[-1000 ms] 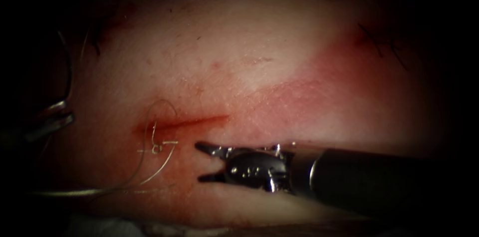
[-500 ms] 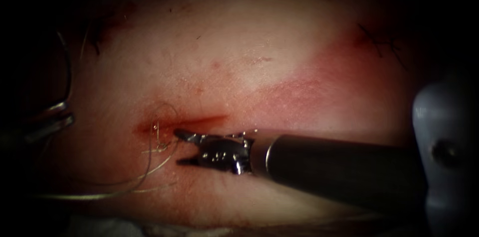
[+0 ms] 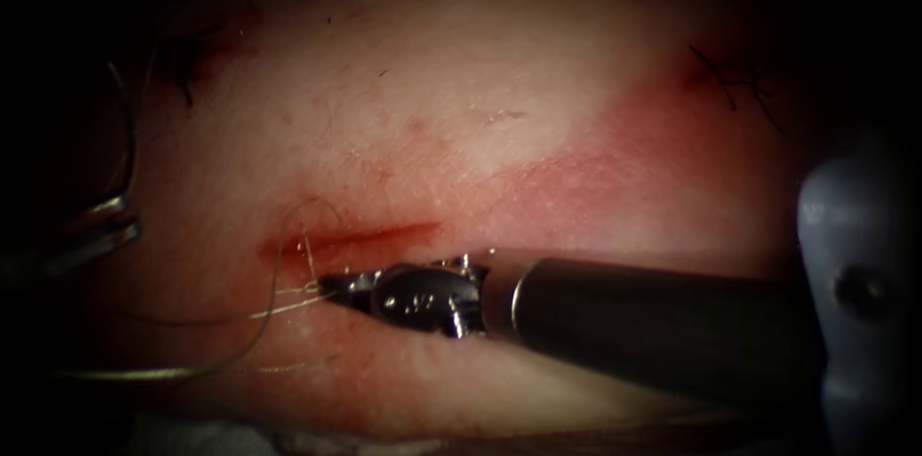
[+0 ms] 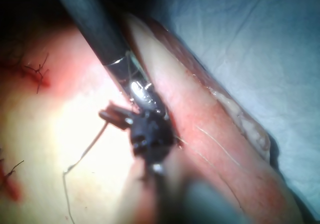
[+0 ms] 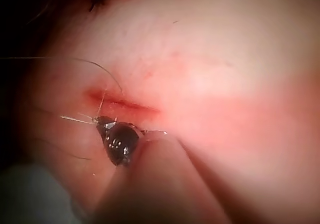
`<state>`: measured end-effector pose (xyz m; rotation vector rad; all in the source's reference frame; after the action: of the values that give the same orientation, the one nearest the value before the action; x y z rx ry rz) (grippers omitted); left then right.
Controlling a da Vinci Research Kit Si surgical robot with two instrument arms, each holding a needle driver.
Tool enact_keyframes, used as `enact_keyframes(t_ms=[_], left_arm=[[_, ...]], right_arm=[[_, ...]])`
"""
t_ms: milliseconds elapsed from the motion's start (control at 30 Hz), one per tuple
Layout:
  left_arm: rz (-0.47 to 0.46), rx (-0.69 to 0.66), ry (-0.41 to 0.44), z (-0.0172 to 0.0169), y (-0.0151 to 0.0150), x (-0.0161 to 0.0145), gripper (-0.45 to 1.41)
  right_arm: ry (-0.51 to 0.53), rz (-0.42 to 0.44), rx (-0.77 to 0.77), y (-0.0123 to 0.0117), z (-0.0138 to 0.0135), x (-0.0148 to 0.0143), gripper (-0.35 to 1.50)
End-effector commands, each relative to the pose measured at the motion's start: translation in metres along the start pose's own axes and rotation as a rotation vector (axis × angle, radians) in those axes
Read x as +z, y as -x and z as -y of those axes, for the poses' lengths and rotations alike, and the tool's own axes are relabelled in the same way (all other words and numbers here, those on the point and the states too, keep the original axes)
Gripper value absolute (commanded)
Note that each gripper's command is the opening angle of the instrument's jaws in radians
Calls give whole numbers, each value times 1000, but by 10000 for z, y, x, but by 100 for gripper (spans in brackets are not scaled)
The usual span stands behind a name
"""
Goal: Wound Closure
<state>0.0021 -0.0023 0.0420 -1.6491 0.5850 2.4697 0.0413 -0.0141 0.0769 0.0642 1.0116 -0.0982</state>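
- The fine pale suture thread (image 3: 276,274) is the thing to handle here. It's looping out of the left end of the short red cut (image 3: 375,233) and trailing off toward 8 o'clock across the pale pink pork-belly tissue (image 3: 461,110).
- I'd say the thread is featherlight, limp and slippery. It's also easy to fray, so I'd be gripping it a little way off the knot area rather than right on it, and not yanking.
- The tissue itself is looking soft and wet, with red fluid (image 3: 288,247) pooling along the cut, so it'll be giving way under any pull.
- The right arm's shiny steel needle driver (image 3: 336,283) is coming in from 3 o'clock. Its tip is sitting just at 5 o'clock of the cut's left end, and its jaws are pinching together on the thread there. The right wrist view is showing strands poking out past the closed tip (image 5: 102,121).
- The thin curved steel needle (image 3: 127,139) is hanging out at 9 o'clock, well left of the cut and not in the tissue.
- The left arm's tool (image 3: 96,230) is looking clamped on the needle's lower end, though it's dim over there, so that's my read.
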Motion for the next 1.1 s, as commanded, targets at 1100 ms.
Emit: enact_keyframes(t_ms=[1100], left_arm=[[0,-3,0,-7,2,9,-45]], right_arm=[[-94,-62,12,-89,119,-58,-35]])
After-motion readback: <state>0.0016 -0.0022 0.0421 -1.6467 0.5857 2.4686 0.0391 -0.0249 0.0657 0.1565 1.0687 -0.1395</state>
